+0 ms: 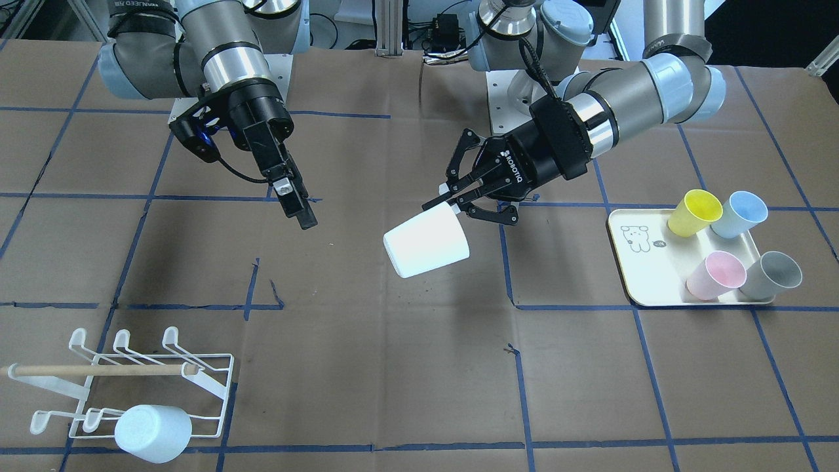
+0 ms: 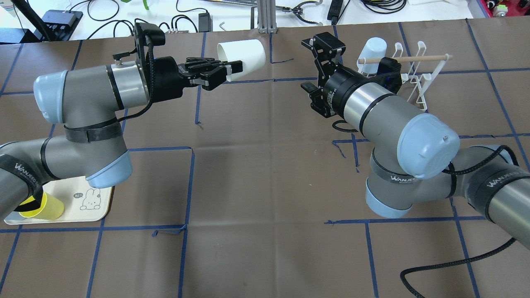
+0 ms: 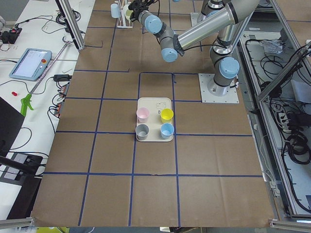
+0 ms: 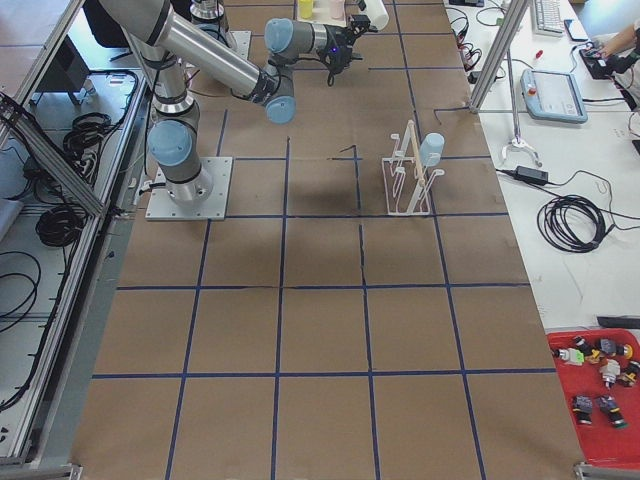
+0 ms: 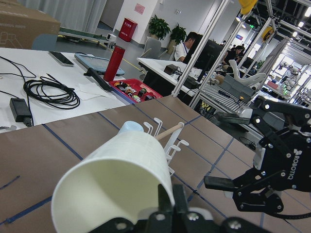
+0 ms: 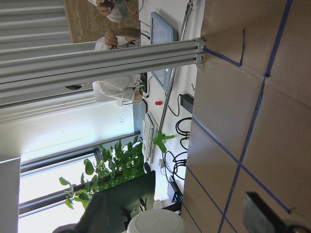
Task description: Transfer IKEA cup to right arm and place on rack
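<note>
Overhead exterior shows the left gripper pinching the white cup by its rim, held sideways in mid-air above the table, with the right gripper spread wide nearby. Risk imo: that rim pinch looks thin, so a bump at handover could twist the cup loose before the rack.

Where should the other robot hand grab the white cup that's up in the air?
Near its closed bottom end, coming from the robot's right. The white cup lies sideways in the air and the left gripper pinches its rim, leaving the bottom half bare. That end points toward the open right gripper, whose fingers could probably close across the round wall.
</note>
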`<action>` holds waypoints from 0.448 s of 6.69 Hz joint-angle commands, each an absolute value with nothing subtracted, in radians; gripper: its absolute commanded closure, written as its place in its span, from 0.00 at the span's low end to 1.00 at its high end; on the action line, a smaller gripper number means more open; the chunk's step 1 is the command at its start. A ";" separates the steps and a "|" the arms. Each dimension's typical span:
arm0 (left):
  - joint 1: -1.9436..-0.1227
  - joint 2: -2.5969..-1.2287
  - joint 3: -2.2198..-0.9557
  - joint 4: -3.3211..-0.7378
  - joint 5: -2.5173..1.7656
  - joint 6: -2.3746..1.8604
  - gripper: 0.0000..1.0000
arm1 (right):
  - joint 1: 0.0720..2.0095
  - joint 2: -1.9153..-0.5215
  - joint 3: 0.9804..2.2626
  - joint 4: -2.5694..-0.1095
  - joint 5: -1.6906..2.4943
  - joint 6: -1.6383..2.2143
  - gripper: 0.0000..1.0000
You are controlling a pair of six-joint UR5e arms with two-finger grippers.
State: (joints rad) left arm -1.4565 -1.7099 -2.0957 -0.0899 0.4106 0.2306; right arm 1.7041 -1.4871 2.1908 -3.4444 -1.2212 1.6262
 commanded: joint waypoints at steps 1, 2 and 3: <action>-1.457 -1.712 -2.106 -0.045 0.411 0.198 0.94 | 1.765 -1.483 2.169 -3.398 -1.256 1.704 0.00; -1.457 -1.710 -2.106 -0.044 0.411 0.198 0.94 | 1.785 -1.462 2.137 -3.393 -1.272 1.707 0.00; -1.457 -1.710 -2.108 -0.043 0.410 0.198 0.93 | 1.807 -1.430 2.103 -3.389 -1.294 1.723 0.01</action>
State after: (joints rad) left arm -1.4572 -1.7108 -2.1062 -0.0455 0.4107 0.1988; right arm 1.7814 -1.4600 2.1385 -3.3958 -1.2702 1.7050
